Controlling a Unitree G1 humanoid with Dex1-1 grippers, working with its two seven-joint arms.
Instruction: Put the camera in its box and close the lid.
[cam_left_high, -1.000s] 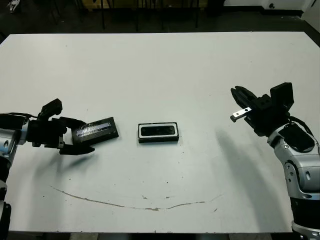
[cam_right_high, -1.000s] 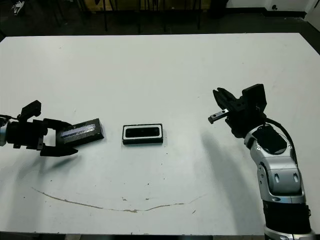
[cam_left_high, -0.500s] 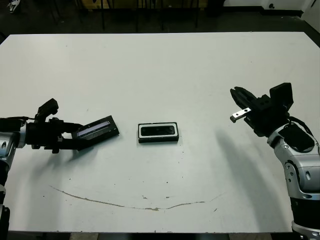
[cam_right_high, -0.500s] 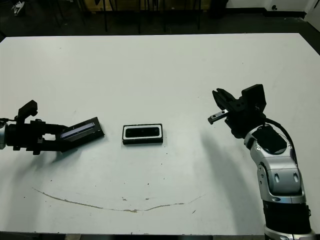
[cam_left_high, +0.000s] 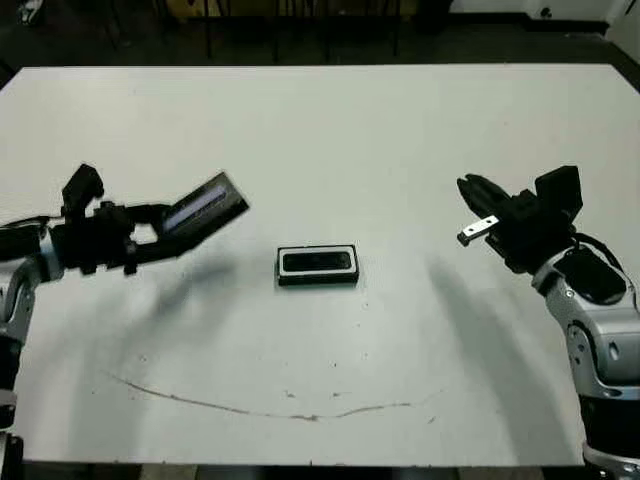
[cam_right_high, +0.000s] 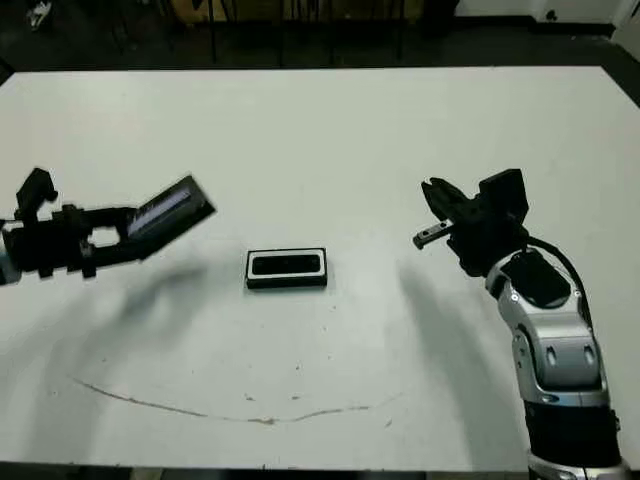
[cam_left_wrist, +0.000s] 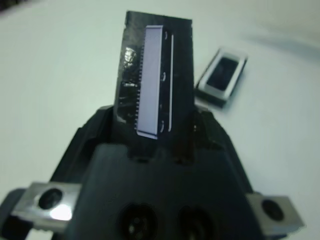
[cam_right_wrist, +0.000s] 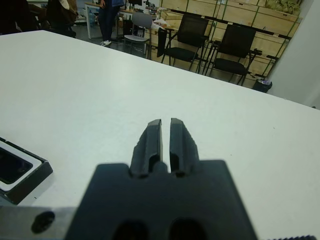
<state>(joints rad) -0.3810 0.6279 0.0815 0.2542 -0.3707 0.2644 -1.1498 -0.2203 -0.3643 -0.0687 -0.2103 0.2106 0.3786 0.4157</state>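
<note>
The box (cam_left_high: 317, 266) sits mid-table, a black tray with a white lining. The camera (cam_left_high: 318, 262) shows as a dark bar lying in its recess. To the box's left, the lid (cam_left_high: 205, 207) hangs tilted above the table, label strip up, with my left gripper (cam_left_high: 160, 226) shut on its lower end. The left wrist view shows the lid (cam_left_wrist: 155, 75) rising between the fingers (cam_left_wrist: 202, 125), with the box (cam_left_wrist: 222, 77) beyond it. My right gripper (cam_left_high: 470, 192) hovers well right of the box, shut and empty; the right wrist view shows its fingers (cam_right_wrist: 152, 142) pressed together and a corner of the box (cam_right_wrist: 15, 172).
A thin brown curved mark (cam_left_high: 250, 408) runs across the white table (cam_left_high: 320, 130) near its front edge. Beyond the far edge, the right wrist view shows black chairs (cam_right_wrist: 235, 47) and a standing person (cam_right_wrist: 107, 20).
My left gripper has lifted the lid off the table, carrying it up and away from me at a steeper tilt. The box and the right arm have stayed put.
</note>
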